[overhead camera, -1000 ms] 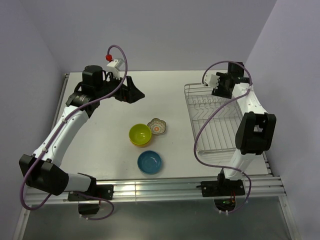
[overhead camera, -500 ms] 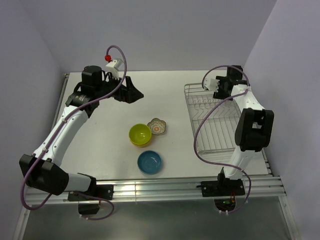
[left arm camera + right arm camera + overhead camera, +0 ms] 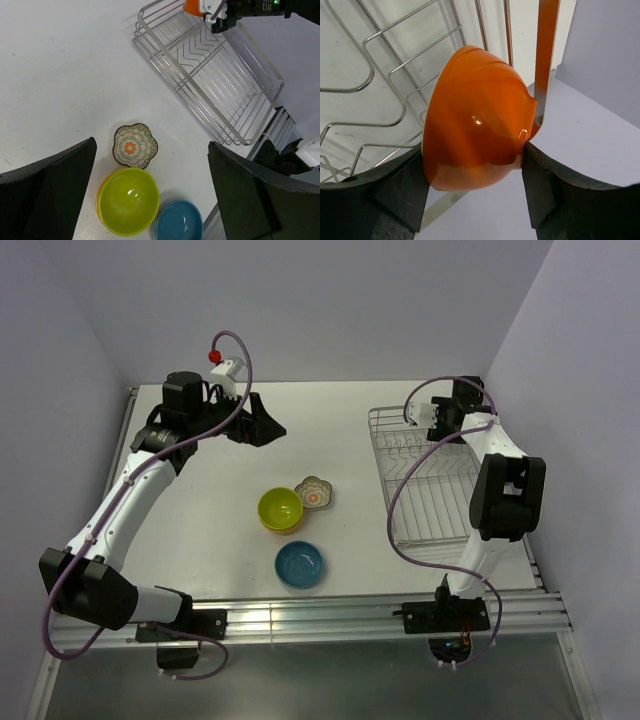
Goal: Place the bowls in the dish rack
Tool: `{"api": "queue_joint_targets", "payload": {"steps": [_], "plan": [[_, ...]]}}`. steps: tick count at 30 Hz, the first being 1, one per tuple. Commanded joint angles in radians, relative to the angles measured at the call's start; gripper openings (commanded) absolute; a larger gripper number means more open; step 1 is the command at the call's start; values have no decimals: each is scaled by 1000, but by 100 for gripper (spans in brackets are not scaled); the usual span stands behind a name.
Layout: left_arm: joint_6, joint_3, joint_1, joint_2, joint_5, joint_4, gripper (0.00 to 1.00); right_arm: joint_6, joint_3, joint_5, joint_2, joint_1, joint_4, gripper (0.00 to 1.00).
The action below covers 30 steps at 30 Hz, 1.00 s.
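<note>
Glossy, smooth sheen on the orange bowl (image 3: 475,135); the dish rack (image 3: 181,89) is shiny metal wire; the table (image 3: 50,75) looks matt.

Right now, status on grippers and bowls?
Left gripper open, empty. Right gripper shut on orange bowl at rack. Green bowl, blue bowl, floral dish on table. Nothing blocking.

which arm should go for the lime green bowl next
Left: the left gripper is open and empty, nearer the lime-green bowl. The right gripper holds the orange bowl at the dish rack.
</note>
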Motion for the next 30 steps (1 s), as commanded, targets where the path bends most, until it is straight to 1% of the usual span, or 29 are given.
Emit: {"api": "queue_joint_targets", "payload": {"steps": [1,12,18,21,24,25,27,30], "plan": [[8,13,4,5,22,36,100,-25,-13,9,-4,-7,34,19],[16,12,5,1,14,35,99,-88,-22,26,-10,-7,27,17],[17,16,7,1,16,36,99,-91,-22,26,-17,-7,25,18],[14,13,7,1,14,35,99,-88,-8,26,-17,-8,7,20],[13,10,7,-2,13,38,99,-92,-11,26,-25,-5,1,36],[13,10,7,-1,14,38,99,-95,-14,26,-28,-5,5,46],[13,10,7,-1,14,38,99,-101,-25,47,-30,-5,7,52],[14,9,7,-5,14,39,99,-100,-22,52,-27,-3,2,54]]}}
